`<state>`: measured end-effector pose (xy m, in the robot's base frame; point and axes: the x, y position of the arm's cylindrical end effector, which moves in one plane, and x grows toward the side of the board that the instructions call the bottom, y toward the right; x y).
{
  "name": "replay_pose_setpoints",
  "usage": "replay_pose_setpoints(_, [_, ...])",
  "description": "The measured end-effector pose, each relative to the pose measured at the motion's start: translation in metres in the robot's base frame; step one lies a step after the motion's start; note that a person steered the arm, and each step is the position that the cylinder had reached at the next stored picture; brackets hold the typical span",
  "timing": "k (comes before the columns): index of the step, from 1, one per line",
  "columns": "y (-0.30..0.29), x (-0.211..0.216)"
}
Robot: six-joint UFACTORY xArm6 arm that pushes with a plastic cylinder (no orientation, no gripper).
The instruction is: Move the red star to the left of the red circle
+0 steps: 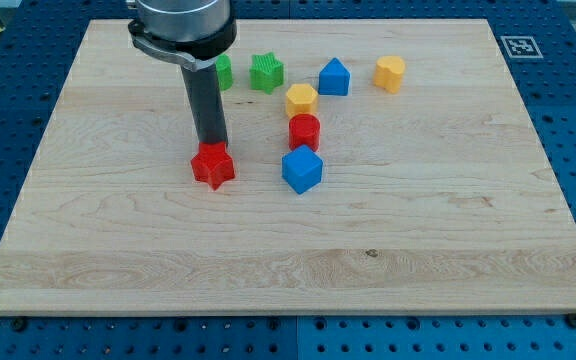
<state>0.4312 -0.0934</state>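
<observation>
The red star (213,165) lies on the wooden board (288,260), left of centre. The red circle (304,131) stands to its right and a little toward the view's top. My tip (211,145) is the lower end of the dark rod; it sits right at the top edge of the red star, touching or nearly touching it. The rod's very end is partly hidden behind the star.
A blue cube (302,169) lies just below the red circle, a yellow hexagon (301,99) just above it. Near the view's top are a green star (266,72), a green block (224,71) partly behind the rod, a blue triangular block (334,77) and a yellow block (390,73).
</observation>
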Motion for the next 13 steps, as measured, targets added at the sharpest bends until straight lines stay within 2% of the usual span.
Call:
replay_pose_setpoints(1, [-0.032, -0.023])
replay_pose_setpoints(2, [-0.091, -0.01])
replay_pose_setpoints(3, [-0.108, 0.012])
replay_pose_setpoints(5, [-0.049, 0.065])
replay_pose_setpoints(6, [-0.044, 0.07])
replay_pose_setpoints(8, [-0.01, 0.07])
replay_pose_setpoints(13, [-0.01, 0.058])
